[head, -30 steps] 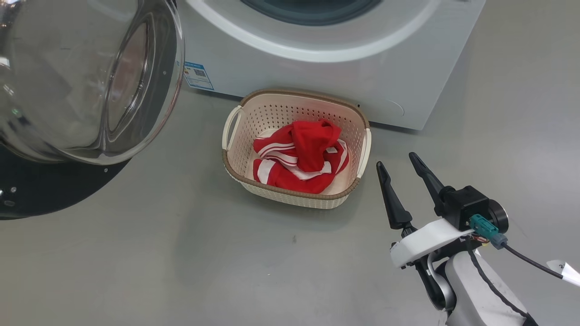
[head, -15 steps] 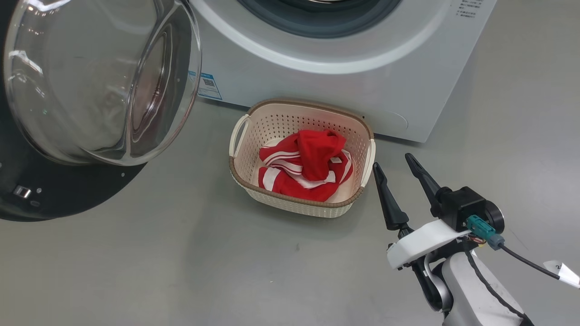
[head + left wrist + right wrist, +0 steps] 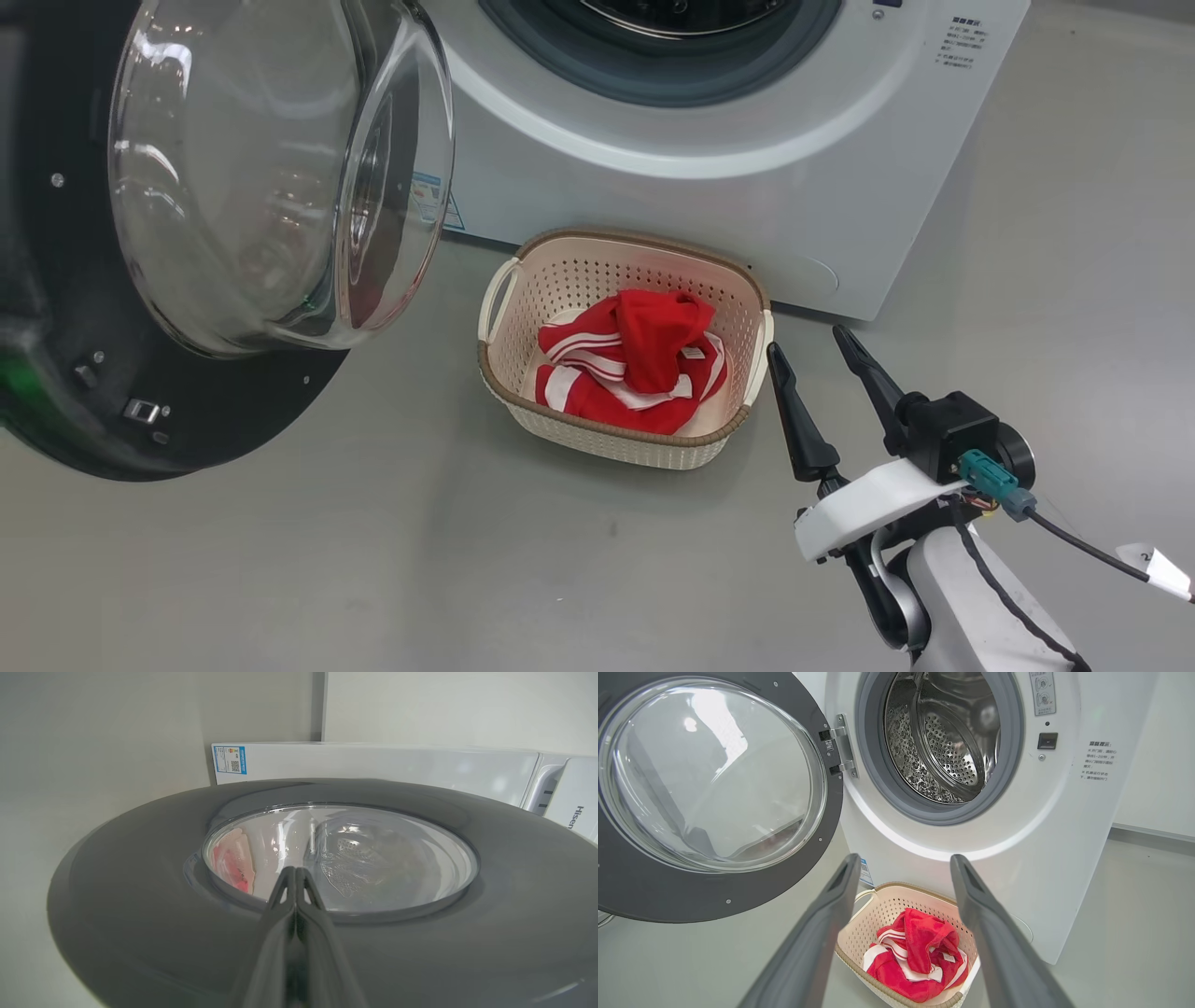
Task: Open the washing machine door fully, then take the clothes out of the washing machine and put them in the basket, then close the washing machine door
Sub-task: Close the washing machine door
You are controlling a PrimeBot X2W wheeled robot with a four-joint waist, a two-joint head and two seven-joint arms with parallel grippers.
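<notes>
Right fingers (image 3: 792, 411) are spread wide with nothing in them, tips just right of the basket (image 3: 607, 446). The red clothes (image 3: 635, 373) are piled inside it. The washing machine (image 3: 709, 205) sits past the tips, and its door (image 3: 201, 429) hangs open off to their left. Left fingers (image 3: 295, 891) are pressed together, pointing at the door glass. Can't tell if they touch it.

Right arm (image 3: 971, 597): white shell, black jaws.
Two long tapering dark jaws sit on a black block (image 3: 952, 431) over a white bracket (image 3: 868, 509); a teal plug (image 3: 988, 469) feeds a black cable (image 3: 1083, 546) carrying a white tag (image 3: 1158, 566).
</notes>
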